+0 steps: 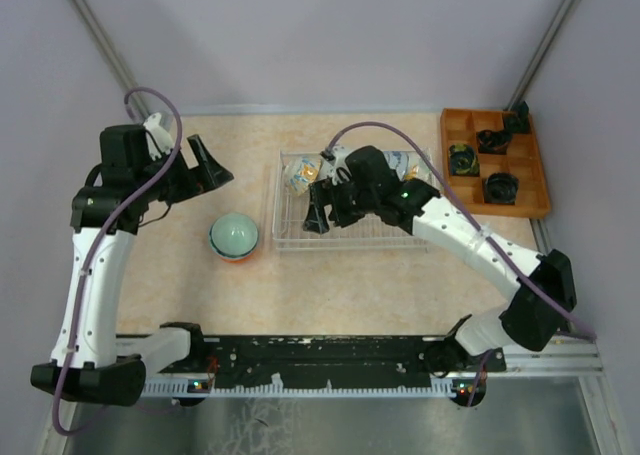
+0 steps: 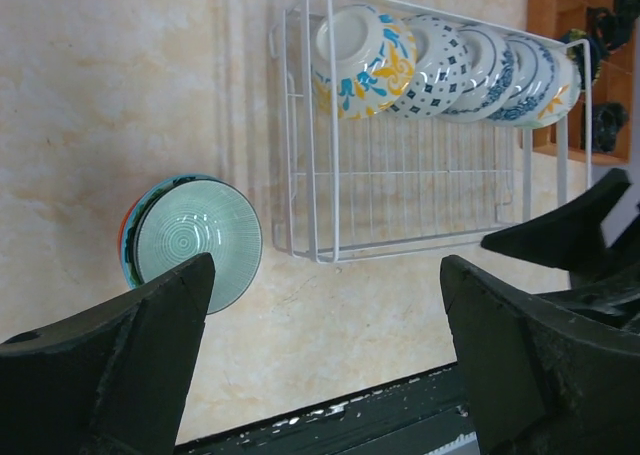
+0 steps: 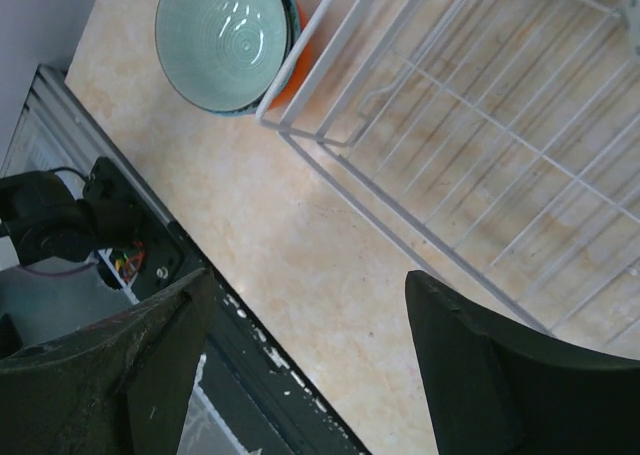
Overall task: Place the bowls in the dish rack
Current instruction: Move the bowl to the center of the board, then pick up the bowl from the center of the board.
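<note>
A row of patterned bowls (image 2: pixel 440 60) stands along the dish rack's (image 1: pixel 300 243) far side, while a green bowl (image 1: pixel 234 236), apparently nested in an orange one, waits on the table just left of it, with the left gripper (image 1: pixel 212 165) and right gripper (image 1: pixel 330 215) both gaping and holding nothing.

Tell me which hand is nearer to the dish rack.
Right. The right hand hangs over the left part of the dish rack. The left hand is out to the rack's left, over the table, farther back than the green bowl.

Orange compartment tray (image 1: pixel 462 127) far-right w/ black items (image 1: pixel 500 187) inside.
</note>
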Robot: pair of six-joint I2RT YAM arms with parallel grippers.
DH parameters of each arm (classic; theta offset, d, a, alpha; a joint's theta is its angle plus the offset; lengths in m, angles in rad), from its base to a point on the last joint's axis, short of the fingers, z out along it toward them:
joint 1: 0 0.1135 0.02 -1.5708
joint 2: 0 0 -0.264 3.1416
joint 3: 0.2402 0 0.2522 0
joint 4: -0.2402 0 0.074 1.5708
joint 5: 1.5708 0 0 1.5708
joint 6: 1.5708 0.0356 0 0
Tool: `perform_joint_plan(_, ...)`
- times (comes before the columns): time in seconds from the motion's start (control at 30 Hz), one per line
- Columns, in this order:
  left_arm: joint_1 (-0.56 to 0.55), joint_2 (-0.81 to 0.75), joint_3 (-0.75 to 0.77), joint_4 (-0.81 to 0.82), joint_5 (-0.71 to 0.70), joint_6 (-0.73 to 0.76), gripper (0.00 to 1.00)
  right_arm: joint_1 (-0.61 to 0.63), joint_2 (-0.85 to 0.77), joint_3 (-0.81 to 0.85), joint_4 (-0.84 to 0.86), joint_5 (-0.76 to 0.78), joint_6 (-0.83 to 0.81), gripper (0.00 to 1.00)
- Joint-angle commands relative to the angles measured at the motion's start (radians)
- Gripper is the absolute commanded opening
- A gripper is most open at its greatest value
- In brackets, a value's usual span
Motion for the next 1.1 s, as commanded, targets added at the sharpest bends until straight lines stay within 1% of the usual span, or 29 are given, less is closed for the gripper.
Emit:
perform_joint_plan(0.0, -0.003, -0.033, 0.041, 0.041, 0.053, -0.028, 1.00, 0.057, 0.040, 0.075, 0.035, -0.030, -0.018, 0.77)
perform_joint_plan(0.3, -0.003, -0.104, 0.095, 0.047, 0.033, -0.044, 1.00, 0.138, 0.133, 0.126, 0.035, -0.023, -0.018, 0.73)
perform_joint_plan(0.43, -0.003, -0.114, 0.097, 0.052, 0.042, -0.051, 1.00, 0.163, 0.168, 0.148, 0.041, -0.032, -0.019, 0.69)
perform_joint_plan(0.53, -0.003, -0.126, 0.092, 0.060, 0.041, -0.057, 1.00, 0.190, 0.201, 0.172, 0.045, -0.034, -0.021, 0.67)
perform_joint_plan(0.67, -0.003, -0.142, 0.085, 0.078, 0.036, -0.063, 1.00, 0.232, 0.256, 0.222, 0.046, -0.031, -0.021, 0.65)
perform_joint_plan(0.8, -0.003, -0.158, 0.082, 0.089, 0.030, -0.069, 1.00, 0.266, 0.349, 0.266, 0.058, -0.033, -0.021, 0.61)
perform_joint_plan(1.07, -0.003, -0.208, 0.070, 0.147, 0.015, -0.087, 1.00, 0.297, 0.467, 0.338, 0.118, -0.011, -0.037, 0.56)
